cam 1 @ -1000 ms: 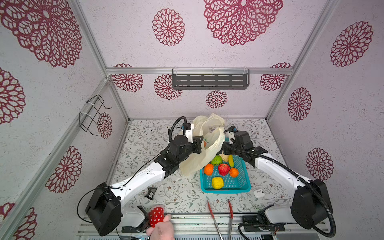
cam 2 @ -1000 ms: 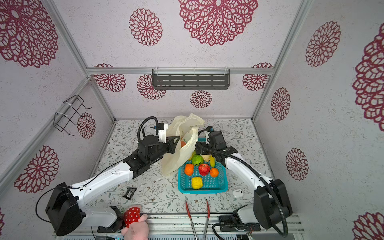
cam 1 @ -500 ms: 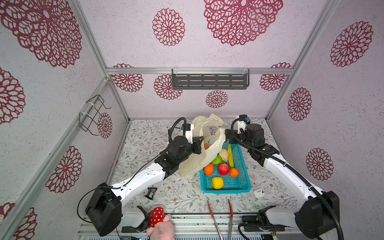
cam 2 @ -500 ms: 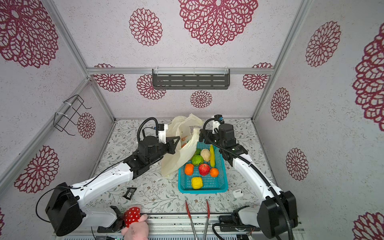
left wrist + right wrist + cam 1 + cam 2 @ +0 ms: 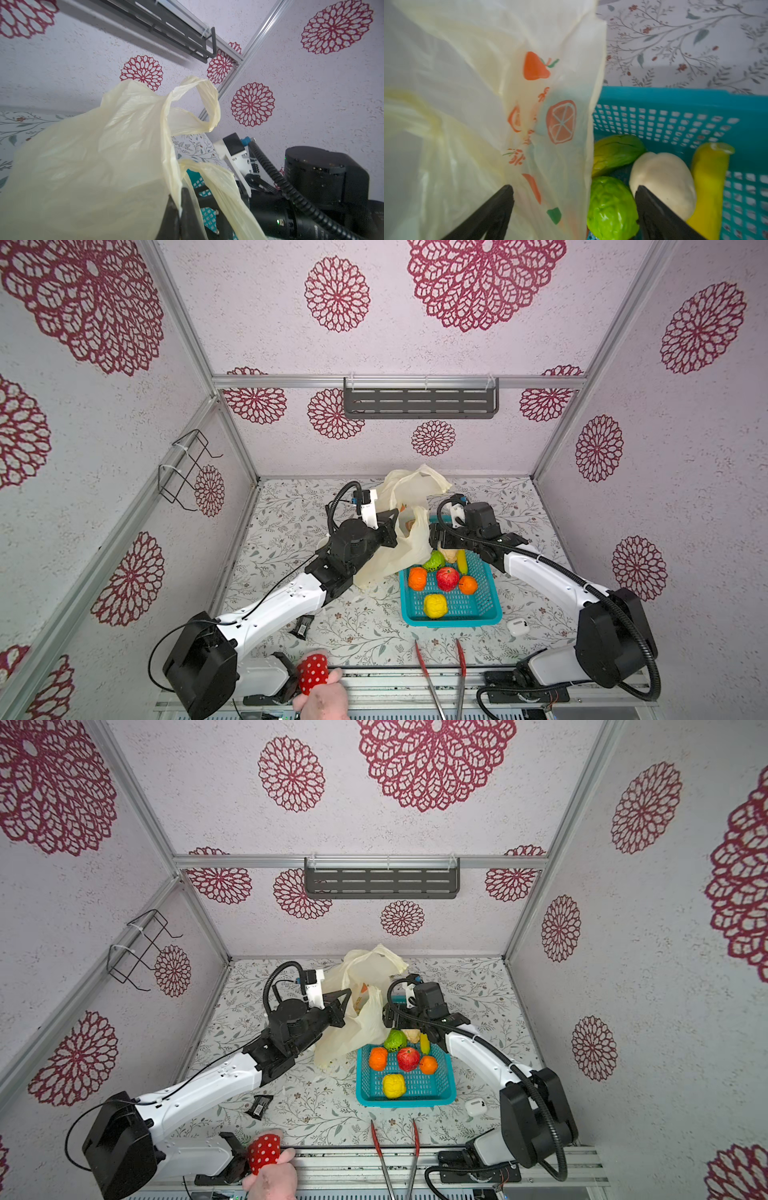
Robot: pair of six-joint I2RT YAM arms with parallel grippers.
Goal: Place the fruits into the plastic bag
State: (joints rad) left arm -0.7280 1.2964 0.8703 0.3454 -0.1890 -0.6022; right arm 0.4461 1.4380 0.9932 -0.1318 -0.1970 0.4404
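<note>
While my left gripper (image 5: 394, 526) sits just left of centre in both top views, it is clenched on an edge of the large crinkly translucent pale-yellow plastic bag (image 5: 409, 493). The bag stands bunched up at the middle of the frame on the flower-patterned tabletop (image 5: 291, 531), and its lower part drapes toward the near left. Just right of it, my right gripper (image 5: 434, 537) hangs released over the far corner of the teal perforated plastic basket (image 5: 453, 620), which lies right of centre and touches the bag. Inside the basket I see a green bumpy ball (image 5: 433, 562), a beige knobbly piece (image 5: 449, 556) and a yellow banana (image 5: 461, 562) at the far end. A red apple (image 5: 448, 578) lies between two toy oranges (image 5: 417, 578) in the middle, and a bumpy yellow lemon (image 5: 435, 605) sits nearest the lower edge. Seen from my left wrist, my left gripper (image 5: 179, 207) is pinched tight on a fold of the plastic bag (image 5: 93, 155). One handle loop rises free above it, and the basket (image 5: 199, 182) peeks out behind. Seen from my right wrist, my right gripper (image 5: 574, 193) stands spread wide and grasps nothing. One of its fingers (image 5: 492, 214) is in front of the bag's printed side (image 5: 467, 104), and the other is by the beige knobbly piece (image 5: 662, 178). The green bumpy ball (image 5: 611, 207) lies between them, beside the bag's edge. The banana (image 5: 708, 176) lies just past the beige piece, inside the basket (image 5: 675, 97).
</note>
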